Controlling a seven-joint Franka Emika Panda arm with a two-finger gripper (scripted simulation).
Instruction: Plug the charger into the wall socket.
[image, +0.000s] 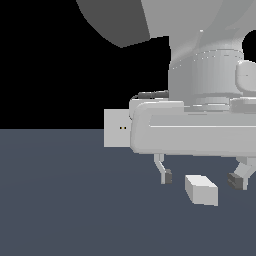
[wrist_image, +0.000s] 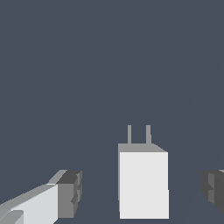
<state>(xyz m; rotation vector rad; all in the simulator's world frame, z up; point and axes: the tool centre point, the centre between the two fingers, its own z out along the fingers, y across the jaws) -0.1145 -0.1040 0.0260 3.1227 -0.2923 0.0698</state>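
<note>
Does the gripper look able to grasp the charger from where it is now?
Probably yes. The gripper is open, one finger on each side of the charger, and nothing lies between them.

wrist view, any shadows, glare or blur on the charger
Wrist view: the charger is sharp, flatly lit, with no glare and no cast shadow on the floor. Exterior view: the same flat shading, black backdrop, the arm's body hiding part of the wall socket.

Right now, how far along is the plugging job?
Early. Done: the tool is positioned over the charger, open, a finger on each side. In hand: nothing yet; the charger lies on the floor, neither pad touching it, prongs free. Left: grip, lift, carry to the socket, align prongs with its two holes, push in.
</note>
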